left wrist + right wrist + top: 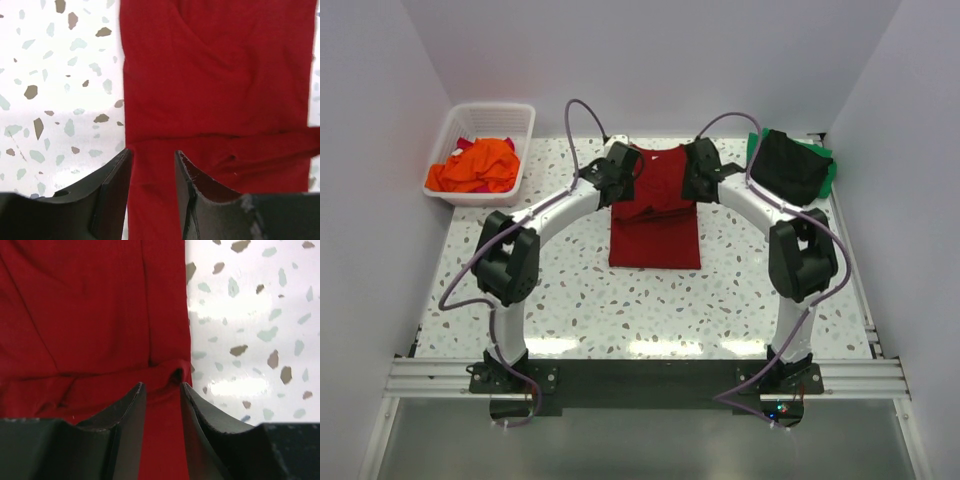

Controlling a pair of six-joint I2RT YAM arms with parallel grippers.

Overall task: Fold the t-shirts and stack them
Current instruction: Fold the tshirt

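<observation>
My left gripper [152, 154] and my right gripper [162, 386] both have the jaws apart, and red cloth shows in each gap. The dark red t-shirt [655, 215] lies folded in the middle of the table [580, 300]. I am at the left and right edges of its far part.

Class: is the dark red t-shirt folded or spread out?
Folded: the dark red t-shirt lies as a narrow strip, one layer doubled over.
</observation>
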